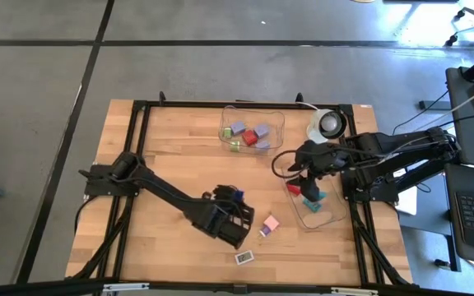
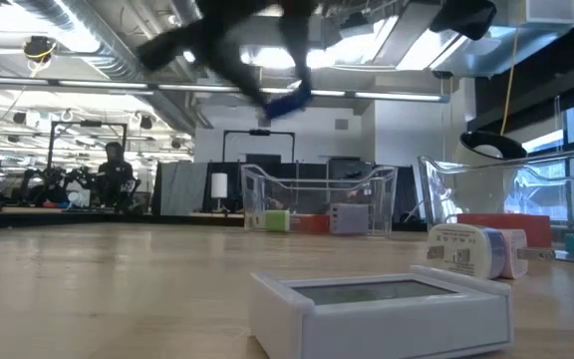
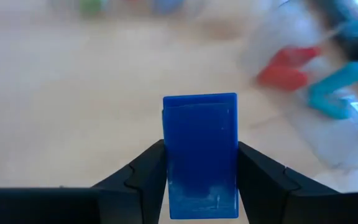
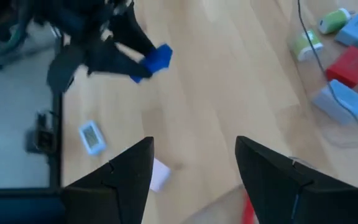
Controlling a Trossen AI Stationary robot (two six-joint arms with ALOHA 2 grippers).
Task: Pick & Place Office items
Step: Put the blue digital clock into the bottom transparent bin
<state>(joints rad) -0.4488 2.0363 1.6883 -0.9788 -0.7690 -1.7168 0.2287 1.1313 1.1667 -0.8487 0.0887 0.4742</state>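
Office items: one blue block (image 3: 200, 155) clenched in left gripper (image 3: 200, 163), two loose pieces (image 1: 269, 224) beside it on bare table (image 1: 163, 148); right gripper (image 4: 194, 155) gapes empty.

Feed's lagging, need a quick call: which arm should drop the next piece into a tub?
Right, probably. The left gripper is already shut on the blue block above the table, while the right gripper hovers open and empty, ready to take it.

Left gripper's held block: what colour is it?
Solid blue. The block sits clamped in the left gripper, clearest in the left wrist view.
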